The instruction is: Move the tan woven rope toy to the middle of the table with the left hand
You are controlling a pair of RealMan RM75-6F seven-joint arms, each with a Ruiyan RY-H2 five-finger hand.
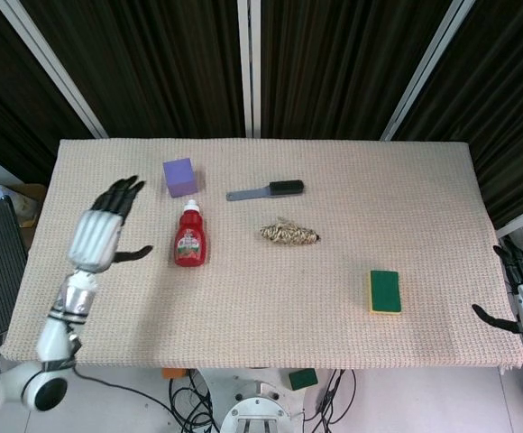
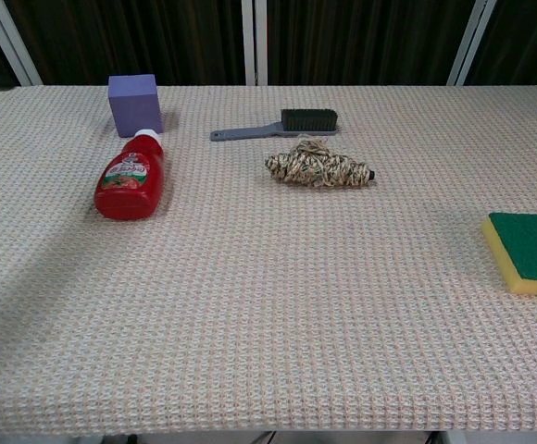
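Your left hand (image 1: 105, 230) hung with fingers spread and empty over the bench's (image 1: 424, 194) left side. The rope toy (image 1: 289, 234) lay near mid-bench, below the brush (image 1: 266, 189). You had only to retreat cleanly, clear of the ketchup bottle (image 1: 189, 236).

A table (image 1: 406, 180) covered in a beige woven cloth carries five things. The tan woven rope toy (image 1: 289, 234) lies near its middle, its dark tip pointing right. Just behind it lies a grey-handled brush (image 1: 266, 189) with dark bristles. To the left, a red ketchup bottle (image 1: 189, 238) lies on its side, white cap toward the far edge, near a purple cube (image 1: 179, 177). A green-and-yellow sponge (image 1: 385, 291) lies well apart at the right, toward the near edge.
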